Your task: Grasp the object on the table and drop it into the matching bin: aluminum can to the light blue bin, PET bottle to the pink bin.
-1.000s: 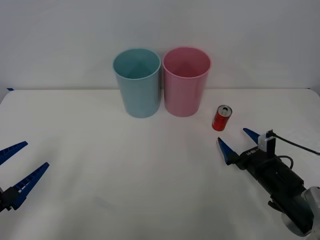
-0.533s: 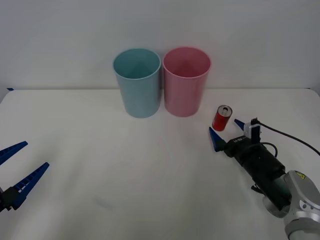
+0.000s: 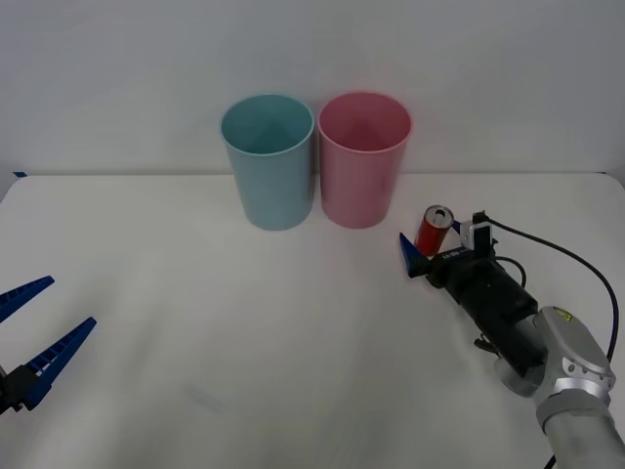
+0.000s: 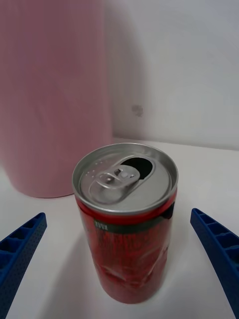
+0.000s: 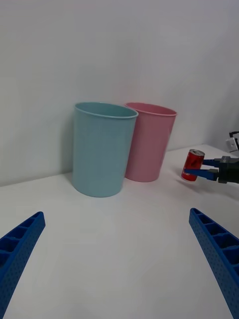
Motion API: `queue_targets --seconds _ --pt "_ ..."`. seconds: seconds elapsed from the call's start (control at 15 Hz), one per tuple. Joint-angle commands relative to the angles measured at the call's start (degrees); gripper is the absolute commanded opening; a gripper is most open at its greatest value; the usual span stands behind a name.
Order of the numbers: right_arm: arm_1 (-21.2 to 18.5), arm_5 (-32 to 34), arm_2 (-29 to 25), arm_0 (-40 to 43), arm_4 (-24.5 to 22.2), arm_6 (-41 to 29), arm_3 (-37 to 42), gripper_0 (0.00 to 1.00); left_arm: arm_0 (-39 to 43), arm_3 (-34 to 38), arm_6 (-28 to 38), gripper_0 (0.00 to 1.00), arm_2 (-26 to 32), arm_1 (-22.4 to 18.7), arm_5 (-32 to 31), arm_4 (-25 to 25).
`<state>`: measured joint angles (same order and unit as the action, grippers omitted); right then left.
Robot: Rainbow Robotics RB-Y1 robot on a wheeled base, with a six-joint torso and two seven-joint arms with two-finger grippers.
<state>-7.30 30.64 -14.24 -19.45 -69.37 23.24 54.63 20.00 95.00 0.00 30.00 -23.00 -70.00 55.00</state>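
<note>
So I'm sitting here with my right gripper (image 3: pixel 430 246) reaching out low over the table (image 3: pixel 244 332), and the aluminum can (image 3: pixel 433 231) is standing upright right between my two blue fingers. In the right wrist view the can (image 4: pixel 127 224) is sitting dead centre in the gap, silver top facing up with the pull tab and the drinking hole showing, and one ribbed finger (image 4: pixel 20 254) is flanking it on each side. My jaws are spread wide and I'm not touching the can on either side; there's bare white table showing between each finger and the red wall of the can. From the front view one blue fingertip is poking out on the side of the can toward the middle of the table, while the other one is mostly tucked behind my own wrist camera, so I can't tell exactly how far past the can I'm reaching. The can itself is resting on the table near the pink bin (image 3: pixel 363 159), a bit in front of it and off to my right, and the light blue bin (image 3: pixel 269 161) is standing just beside the pink one on its left, both upright at the back of the table. My left gripper (image 3: pixel 24 337) is hanging out near the left edge of the table, well apart from everything, fingers spread too and holding nothing.
</note>
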Motion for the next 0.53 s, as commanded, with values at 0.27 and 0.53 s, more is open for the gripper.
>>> queue_targets --seconds 0.27,0.53 --pt "0.0 -1.5 0.2 -2.3 0.3 1.0 -2.9 1.0 0.0 0.0 0.0 1.0 0.0 0.0 0.0 0.0" --pt "0.0 -1.5 0.3 -2.3 0.4 1.5 -2.9 0.02 0.0 0.0 0.0 1.0 0.0 0.0 0.0 0.0"
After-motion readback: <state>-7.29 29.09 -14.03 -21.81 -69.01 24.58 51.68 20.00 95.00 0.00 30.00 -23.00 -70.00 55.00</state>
